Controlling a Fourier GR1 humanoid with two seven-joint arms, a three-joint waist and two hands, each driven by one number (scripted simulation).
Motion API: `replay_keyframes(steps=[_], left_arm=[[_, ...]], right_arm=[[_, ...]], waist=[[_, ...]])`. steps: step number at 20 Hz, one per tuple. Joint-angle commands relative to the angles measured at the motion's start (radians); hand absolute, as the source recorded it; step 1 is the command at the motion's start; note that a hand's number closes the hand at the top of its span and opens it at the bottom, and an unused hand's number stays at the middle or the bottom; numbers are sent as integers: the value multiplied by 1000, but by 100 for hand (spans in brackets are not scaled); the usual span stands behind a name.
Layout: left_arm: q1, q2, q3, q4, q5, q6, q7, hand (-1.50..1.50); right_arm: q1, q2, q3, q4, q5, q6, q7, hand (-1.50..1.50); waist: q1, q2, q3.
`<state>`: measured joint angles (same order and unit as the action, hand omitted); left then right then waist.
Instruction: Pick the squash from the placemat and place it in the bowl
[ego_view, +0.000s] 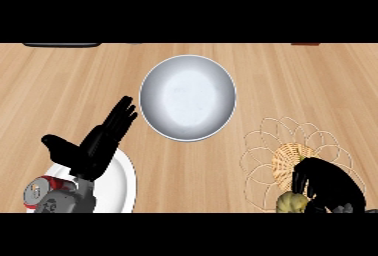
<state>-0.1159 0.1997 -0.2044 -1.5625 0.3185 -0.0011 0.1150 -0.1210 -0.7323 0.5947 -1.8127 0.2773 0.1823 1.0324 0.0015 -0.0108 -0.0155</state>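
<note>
At lower right, the right robot hand (325, 182) curls down over the squash (292, 202) on the placemat (275, 135). The bowl (188, 97) lies at top centre. The left robot hand (100, 142) rests open, lower left.

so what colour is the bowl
The bowl is pale grey-white with a lighter rim, seen in the head view.

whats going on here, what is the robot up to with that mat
The robot's right hand is down on the woven placemat at the lower right, fingers curled over a yellowish squash. The squash has not yet left the mat. The grey bowl sits empty in the middle of the wooden counter. The left hand rests open at the lower left, above a white plate.
</note>
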Motion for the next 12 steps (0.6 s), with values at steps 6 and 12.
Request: replay_keyframes(steps=[6,12], left_arm=[[3,-22,14,-8,-16,2,14,0],[-42,-49,-49,16,-26,-22,29,0]], right_arm=[[-12,107,130,-104,182,43,112,150],[-319,329,445,-109,389,119,-68,150]], waist=[[1,8,15],[96,10,11]])
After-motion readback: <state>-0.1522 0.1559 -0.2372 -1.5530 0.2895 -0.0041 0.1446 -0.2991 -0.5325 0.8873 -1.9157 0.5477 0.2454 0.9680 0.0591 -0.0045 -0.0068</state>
